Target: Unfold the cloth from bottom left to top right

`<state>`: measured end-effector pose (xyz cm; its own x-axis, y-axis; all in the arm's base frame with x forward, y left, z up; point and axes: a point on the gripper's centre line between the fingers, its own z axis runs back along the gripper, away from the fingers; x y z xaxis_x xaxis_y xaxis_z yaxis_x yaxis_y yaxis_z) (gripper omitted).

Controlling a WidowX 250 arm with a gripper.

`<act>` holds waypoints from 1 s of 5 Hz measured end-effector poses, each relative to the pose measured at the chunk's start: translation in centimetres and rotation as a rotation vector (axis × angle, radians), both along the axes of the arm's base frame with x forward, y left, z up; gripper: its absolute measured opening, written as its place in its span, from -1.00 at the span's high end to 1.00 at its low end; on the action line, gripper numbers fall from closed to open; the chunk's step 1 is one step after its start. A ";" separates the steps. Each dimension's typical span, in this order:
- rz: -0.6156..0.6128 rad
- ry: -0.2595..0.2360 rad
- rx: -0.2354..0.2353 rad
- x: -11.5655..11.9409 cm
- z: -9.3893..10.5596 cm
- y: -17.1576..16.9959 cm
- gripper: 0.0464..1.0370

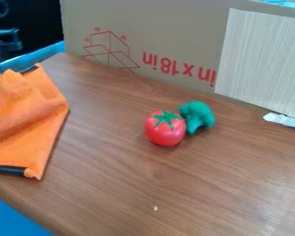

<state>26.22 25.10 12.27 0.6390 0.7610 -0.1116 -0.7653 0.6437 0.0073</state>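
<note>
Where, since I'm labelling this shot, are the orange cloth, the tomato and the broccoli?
Orange cloth (pixel 26 120): camera view, on the middle of its visible fabric.
Tomato (pixel 165 133): camera view, on its red side, below the green leaves.
Broccoli (pixel 197 111): camera view, on its green head.

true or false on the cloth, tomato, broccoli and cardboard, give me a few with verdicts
1. The tomato sits beside the broccoli. True.
2. The orange cloth lies perfectly smooth. False: it is rumpled, with raised folds.
3. A black strip shows at the cloth's lower edge in the view. True.
4. The tomato rests on the cloth. False: it stands on the bare table, right of the cloth in the view.
5. The cardboard has red markings. True.
</note>
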 end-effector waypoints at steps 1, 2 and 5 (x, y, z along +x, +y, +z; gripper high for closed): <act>-0.002 0.018 -0.035 1.9 0.6 -2.8 0.96; -0.010 0.022 -0.053 3.8 0.7 -5.7 0.96; -0.056 -0.083 -0.075 8.7 2.0 -11.8 0.96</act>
